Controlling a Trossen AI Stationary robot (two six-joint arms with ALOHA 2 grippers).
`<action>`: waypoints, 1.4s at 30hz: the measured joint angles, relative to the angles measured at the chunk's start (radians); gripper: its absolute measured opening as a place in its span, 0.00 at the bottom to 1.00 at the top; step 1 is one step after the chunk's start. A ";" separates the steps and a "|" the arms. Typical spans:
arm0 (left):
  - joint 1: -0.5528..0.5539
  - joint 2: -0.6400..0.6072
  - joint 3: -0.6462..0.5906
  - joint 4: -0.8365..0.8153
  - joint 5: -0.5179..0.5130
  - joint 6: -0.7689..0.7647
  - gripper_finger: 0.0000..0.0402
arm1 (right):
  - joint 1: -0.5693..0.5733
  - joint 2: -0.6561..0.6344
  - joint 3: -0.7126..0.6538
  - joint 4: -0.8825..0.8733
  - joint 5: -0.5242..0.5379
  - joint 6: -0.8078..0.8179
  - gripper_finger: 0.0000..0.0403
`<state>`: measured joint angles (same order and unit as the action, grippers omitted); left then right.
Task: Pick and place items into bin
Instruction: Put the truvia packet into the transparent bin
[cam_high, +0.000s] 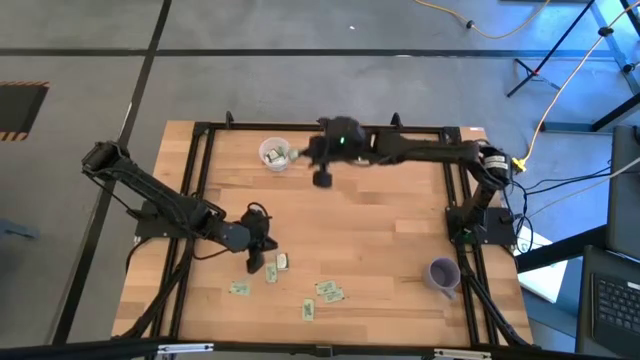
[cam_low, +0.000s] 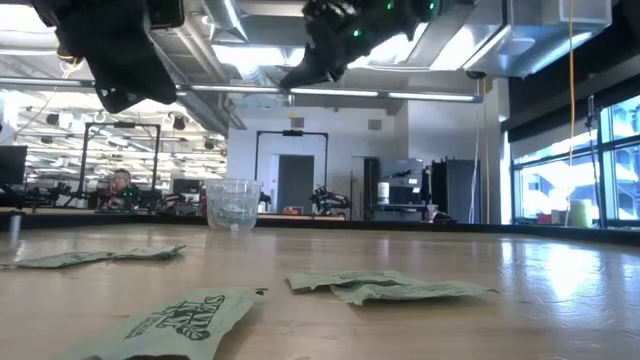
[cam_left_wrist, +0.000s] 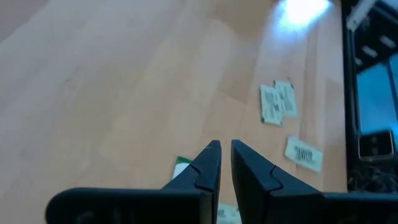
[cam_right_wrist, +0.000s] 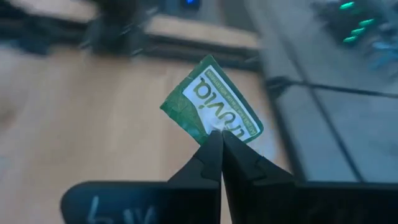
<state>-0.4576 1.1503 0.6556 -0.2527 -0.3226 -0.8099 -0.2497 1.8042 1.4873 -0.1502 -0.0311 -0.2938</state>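
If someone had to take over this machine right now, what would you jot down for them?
Right gripper: shut on a green-and-white flat packet, raised beside the small clear plastic cup at the table's far edge.
Left gripper: jaws slightly apart, nothing held, hovering over the loose packets near the front edge.
Done: a few packets seem to lie in the cup.
Left: drop the held one in, then collect the others. The purple opaque mug isn't the bin.

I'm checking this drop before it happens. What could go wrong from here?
1. The right pincer grips the packet only by one corner, so it could slip out early.
2. In the high view, that pincer is beside the cup, not over it; releasing now would likely miss.
3. The light cup could tip if bumped.
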 joint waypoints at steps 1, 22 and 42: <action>0.000 0.000 0.000 0.000 -0.014 -0.015 0.08 | -0.021 0.006 0.000 0.034 -0.011 0.002 0.01; 0.008 0.000 0.000 0.014 -0.157 -0.131 0.08 | -0.148 0.503 0.539 -0.239 -0.156 -0.036 0.01; 0.008 0.000 0.000 0.012 -0.156 -0.139 0.08 | -0.148 0.584 0.584 -0.239 -0.155 -0.051 0.01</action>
<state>-0.4496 1.1500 0.6556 -0.2405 -0.4790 -0.9485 -0.3973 2.3882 2.0708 -0.3894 -0.1860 -0.3450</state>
